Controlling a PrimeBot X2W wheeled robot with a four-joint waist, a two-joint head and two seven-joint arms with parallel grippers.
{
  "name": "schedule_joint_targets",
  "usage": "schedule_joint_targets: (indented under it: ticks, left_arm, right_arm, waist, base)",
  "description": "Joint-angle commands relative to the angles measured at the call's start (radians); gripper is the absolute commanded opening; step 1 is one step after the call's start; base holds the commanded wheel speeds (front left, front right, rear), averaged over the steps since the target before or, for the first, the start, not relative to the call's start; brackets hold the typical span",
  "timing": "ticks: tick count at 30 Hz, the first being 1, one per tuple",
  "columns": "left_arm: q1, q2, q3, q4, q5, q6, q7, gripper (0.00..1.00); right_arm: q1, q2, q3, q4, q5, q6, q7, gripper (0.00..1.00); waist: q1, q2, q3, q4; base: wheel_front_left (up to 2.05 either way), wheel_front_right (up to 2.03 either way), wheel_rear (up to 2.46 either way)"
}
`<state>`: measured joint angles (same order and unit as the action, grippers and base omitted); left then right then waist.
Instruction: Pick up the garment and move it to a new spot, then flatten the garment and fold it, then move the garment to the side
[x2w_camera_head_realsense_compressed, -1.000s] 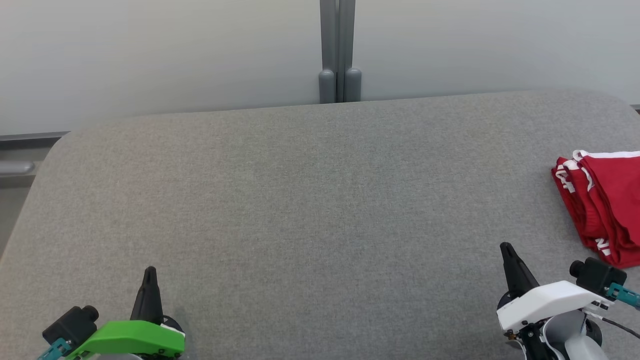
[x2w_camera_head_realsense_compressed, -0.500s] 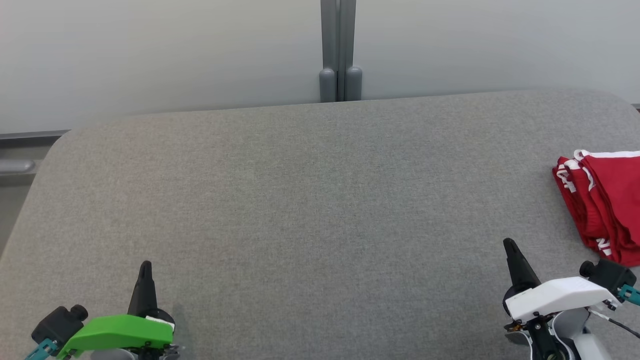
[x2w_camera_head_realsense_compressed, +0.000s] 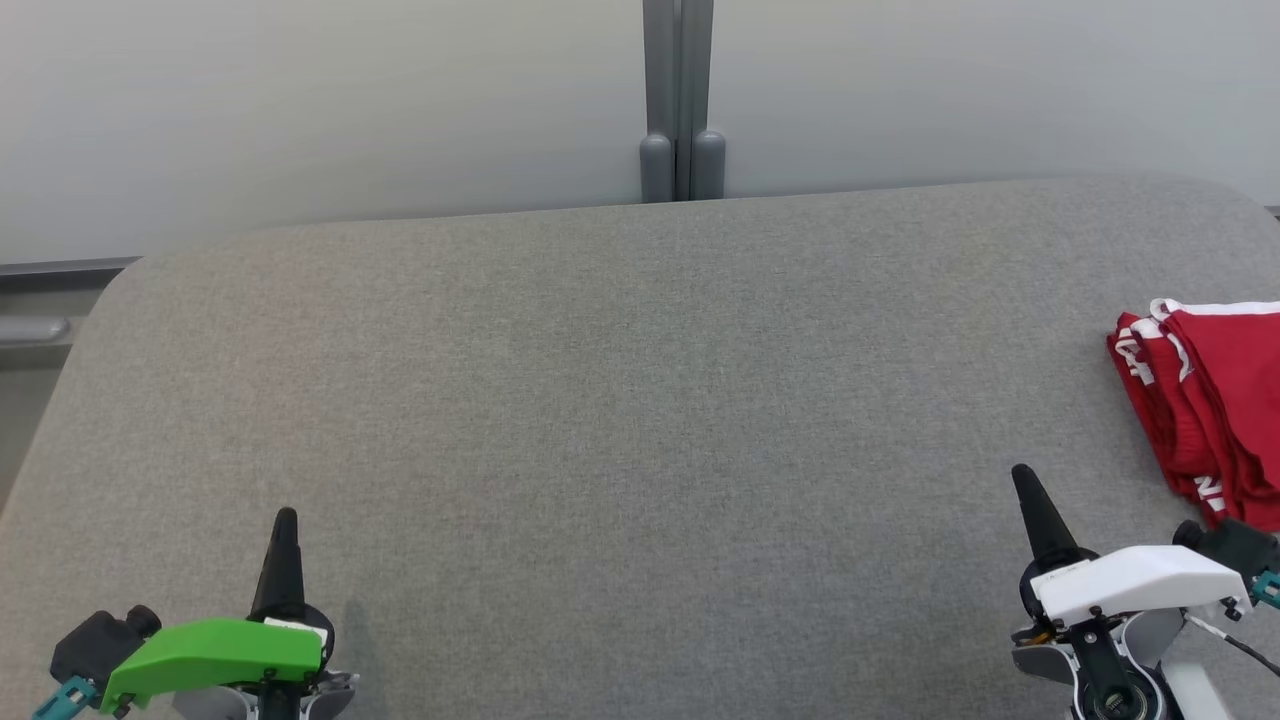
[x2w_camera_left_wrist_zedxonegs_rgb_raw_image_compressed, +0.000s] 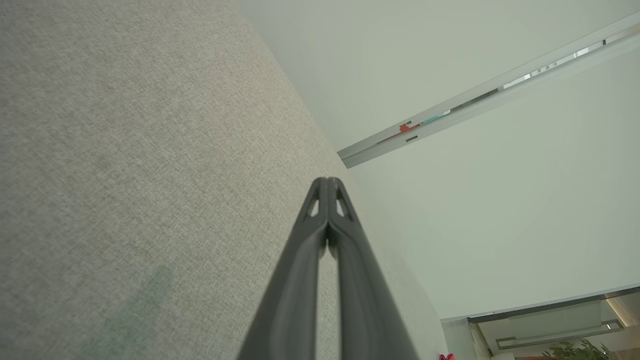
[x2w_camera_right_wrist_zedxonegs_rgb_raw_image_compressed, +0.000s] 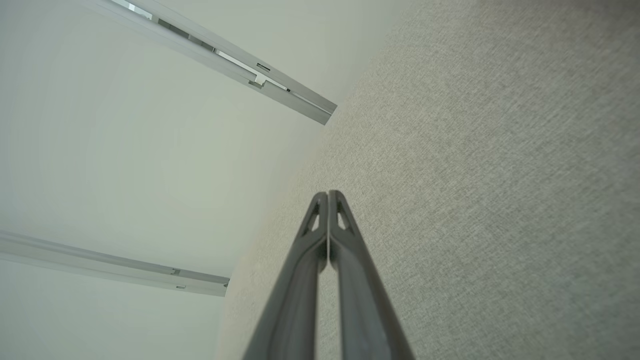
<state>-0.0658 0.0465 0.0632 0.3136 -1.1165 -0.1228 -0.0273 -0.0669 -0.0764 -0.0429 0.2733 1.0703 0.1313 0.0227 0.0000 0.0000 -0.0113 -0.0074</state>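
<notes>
- Head view: locate the folded red garment with white trim (x2w_camera_head_realsense_compressed: 1215, 400) at the right edge of the grey fabric-covered table (x2w_camera_head_realsense_compressed: 640, 400). The frame cuts off part of it. It lies on the fabric in a stacked fold, and neither gripper touches it.
- Head view: find the left gripper (x2w_camera_head_realsense_compressed: 285, 517) under its green cover at the lower left. Its two dark fingers are pressed together into a single point and carry nothing.
- Head view: find the right gripper (x2w_camera_head_realsense_compressed: 1021, 473) under its white cover at the lower right, near the garment but apart from it. Its fingers are likewise pressed together and empty.
- Head view: note the grey vertical post (x2w_camera_head_realsense_compressed: 680, 150) against the pale wall (x2w_camera_head_realsense_compressed: 300, 120) behind the table's far edge.
- Left wrist view: confirm that the left gripper (x2w_camera_left_wrist_zedxonegs_rgb_raw_image_compressed: 326, 182) has its tips meeting with nothing pinched between them. The table fabric lies to the left and the wall to the right.
- Right wrist view: confirm that the right gripper (x2w_camera_right_wrist_zedxonegs_rgb_raw_image_compressed: 327, 195) has its tips meeting, also empty. The table fabric lies to the right and the wall to the left.
</notes>
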Motion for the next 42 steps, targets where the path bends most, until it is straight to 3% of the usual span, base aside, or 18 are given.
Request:
schedule_joint_targets:
  ticks: [1, 42]
  left_arm:
    - [-0.027, 0.005, 0.006, -0.015, -0.025, -0.003, 0.007, 0.0]
    - [-0.043, 0.006, 0.04, -0.054, -0.358, -0.009, 0.105, 0.0]
  right_arm:
    - [-0.021, -0.001, -0.006, -0.014, 0.031, 0.0, 0.004, 0.0]
    - [-0.041, 0.018, -0.054, -0.026, 0.392, 0.0, 0.067, 0.0]
  waist:
    - [0.0, 0.0, 0.0, 0.0]
    - [0.0, 0.0, 0.009, 0.005]
  base:
    - [0.0, 0.0, 0.0]
    - [0.0, 0.0, 0.0]
